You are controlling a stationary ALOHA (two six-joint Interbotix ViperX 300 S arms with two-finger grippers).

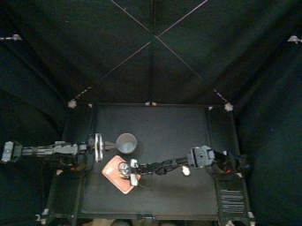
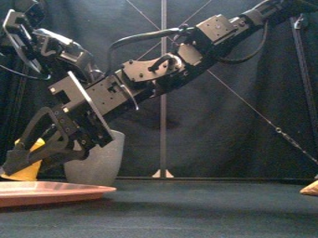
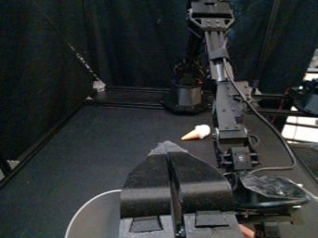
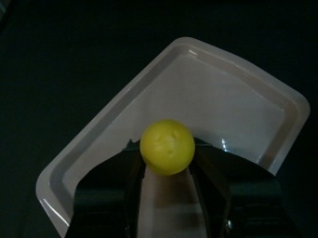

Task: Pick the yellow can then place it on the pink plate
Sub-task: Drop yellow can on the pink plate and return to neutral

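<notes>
The yellow can [image 4: 166, 147] is a small round yellow piece held between the jaws of my right gripper [image 4: 166, 165], which is shut on it. It hangs just above the flat pink plate [image 4: 236, 102], over the plate's near part. In the front view the right arm slants down from the upper right, and the right gripper [image 2: 28, 165] holds the yellow can [image 2: 22, 170] a little above the pink plate [image 2: 56, 191] at the table's left. From above, the right gripper [image 1: 130, 169] is over the plate [image 1: 115, 173]. My left gripper [image 3: 174, 191] rests shut and empty at the left.
A tall grey speckled cup [image 2: 97, 160] stands just behind the plate and shows from above as the cup [image 1: 126, 141]. A small pale orange toy [image 3: 195, 132] lies on the table farther right, and the toy [image 2: 311, 188] shows at the front view's right edge.
</notes>
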